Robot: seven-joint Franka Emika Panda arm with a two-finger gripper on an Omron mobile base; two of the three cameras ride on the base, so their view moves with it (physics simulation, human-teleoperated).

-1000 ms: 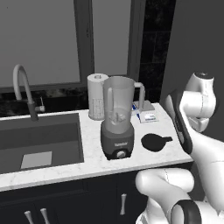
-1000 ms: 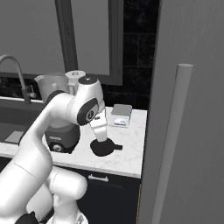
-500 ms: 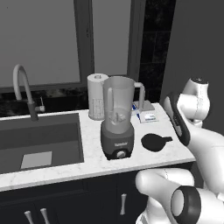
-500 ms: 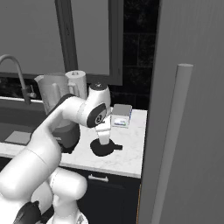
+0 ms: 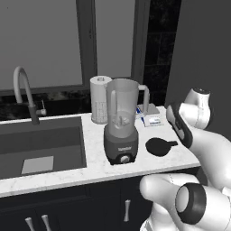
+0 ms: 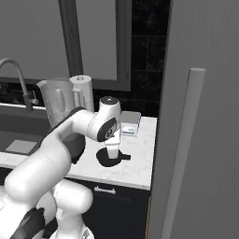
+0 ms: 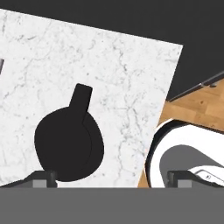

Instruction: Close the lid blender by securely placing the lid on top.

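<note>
The lid (image 7: 68,142) is a flat black disc with a short tab, lying on the white marble counter (image 7: 122,78). In the hand view it sits beside the left fingertip. My gripper (image 7: 113,178) hangs above it, open, with nothing between its fingers. The lid (image 5: 159,146) lies just right of the blender (image 5: 121,122), a clear jar with a side handle on a dark grey base with a round knob. The jar's mouth is uncovered. In the right base view my wrist stands over the lid (image 6: 109,159), partly hiding it.
A white paper-towel roll (image 5: 100,97) stands behind the blender. A sink (image 5: 40,144) with a faucet (image 5: 22,90) lies to the left. A small box (image 5: 151,118) sits behind the lid. A tall grey cabinet (image 6: 196,140) bounds the counter's right end.
My arm has moved down, bringing the hand closer to the lid. The gripper stayed open; lid and blender have not moved.
</note>
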